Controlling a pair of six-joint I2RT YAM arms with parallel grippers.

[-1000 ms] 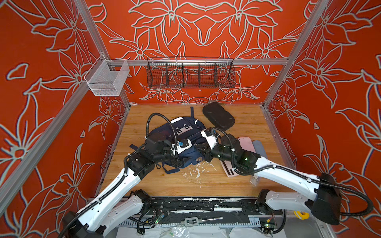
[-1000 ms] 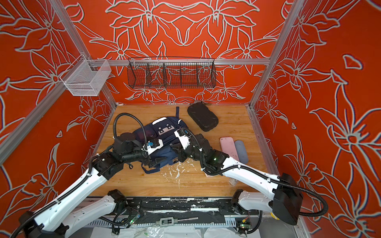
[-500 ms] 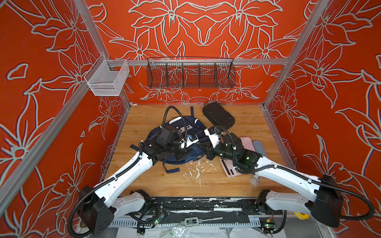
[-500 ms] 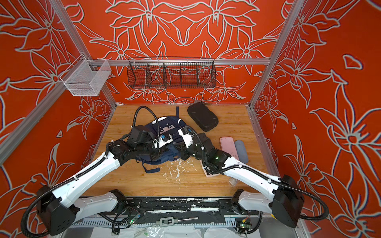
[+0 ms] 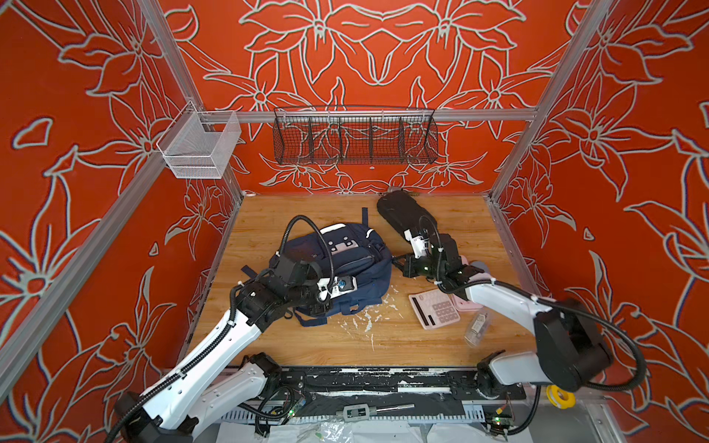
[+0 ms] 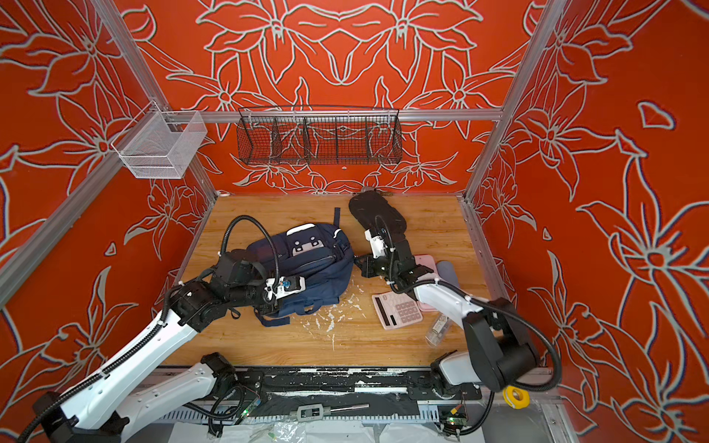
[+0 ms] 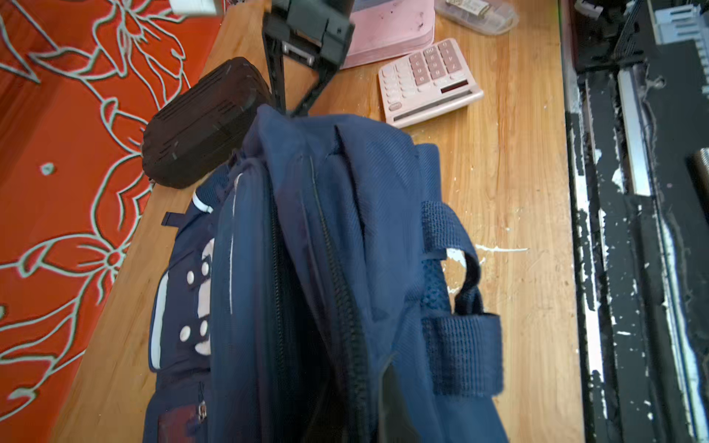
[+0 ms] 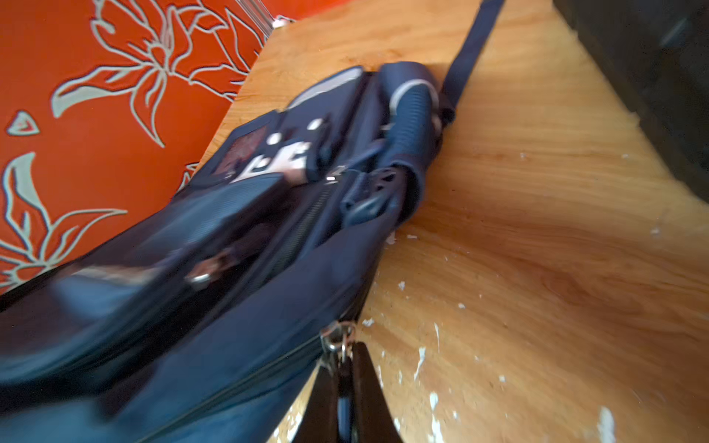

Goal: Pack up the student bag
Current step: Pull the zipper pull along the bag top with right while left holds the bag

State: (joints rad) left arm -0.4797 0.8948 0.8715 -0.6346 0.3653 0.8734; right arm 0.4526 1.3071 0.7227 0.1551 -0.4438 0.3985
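The student bag (image 5: 345, 264) is a navy backpack lying on the wooden table, seen in both top views (image 6: 310, 261). My left gripper (image 5: 326, 306) is shut on the fabric at the bag's near end, beside the long zipper (image 7: 337, 284); its fingertips pinch a fold of the cloth. My right gripper (image 8: 341, 368) is shut on a metal zipper pull (image 8: 337, 339) at the bag's right edge. In a top view the right gripper (image 5: 396, 262) sits just right of the bag.
A black oval hard case (image 5: 403, 214) lies behind the bag on the right. A pink calculator (image 5: 433, 311), a pink book (image 7: 387, 27) and a clear plastic case (image 5: 477, 328) lie at the right. A black wire basket (image 5: 355, 140) and a white mesh basket (image 5: 199, 149) hang on the walls.
My left gripper has gone from open to shut on the bag's near end, and its arm has drawn back toward the front. The right gripper has stayed shut on the zipper pull.
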